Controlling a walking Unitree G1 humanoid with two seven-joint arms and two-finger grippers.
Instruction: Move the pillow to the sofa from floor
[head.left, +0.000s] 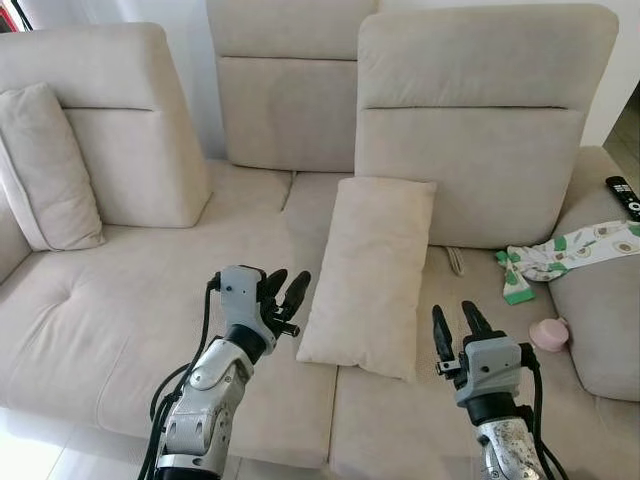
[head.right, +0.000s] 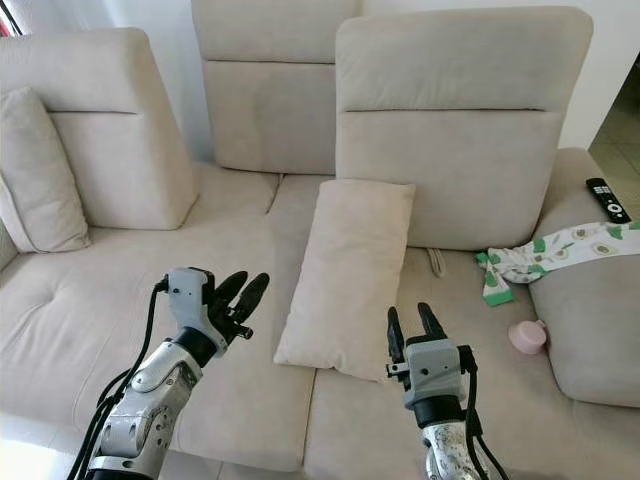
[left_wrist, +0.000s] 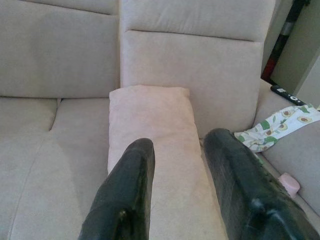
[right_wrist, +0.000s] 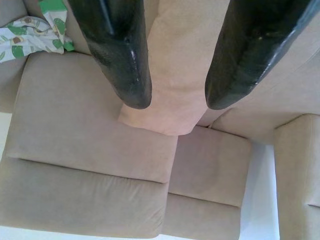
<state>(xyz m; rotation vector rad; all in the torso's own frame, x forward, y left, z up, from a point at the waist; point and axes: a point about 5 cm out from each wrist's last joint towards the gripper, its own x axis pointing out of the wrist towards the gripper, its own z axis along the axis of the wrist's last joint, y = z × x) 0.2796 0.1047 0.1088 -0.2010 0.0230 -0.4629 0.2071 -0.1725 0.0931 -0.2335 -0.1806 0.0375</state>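
Both grippers hover with nothing in them, fingers spread apart: the left gripper (head.left: 285, 290) just left of the pillow (head.left: 370, 270), the right gripper (head.left: 455, 328) near its lower right corner. That pillow lies on the sofa (head.left: 120, 300) seat, leaning against the backrest. A patterned cloth (head.left: 570, 255), a remote (head.left: 622, 195) and a small pink object (head.left: 549, 334) lie to the right.

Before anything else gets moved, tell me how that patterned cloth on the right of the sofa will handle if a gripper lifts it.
The patterned cloth lies crumpled and draped over the sofa arm, so it is probably floppy and would hang and unfold. It looks thin, so likely light. Pushed, it would probably bunch up instead of sliding whole.
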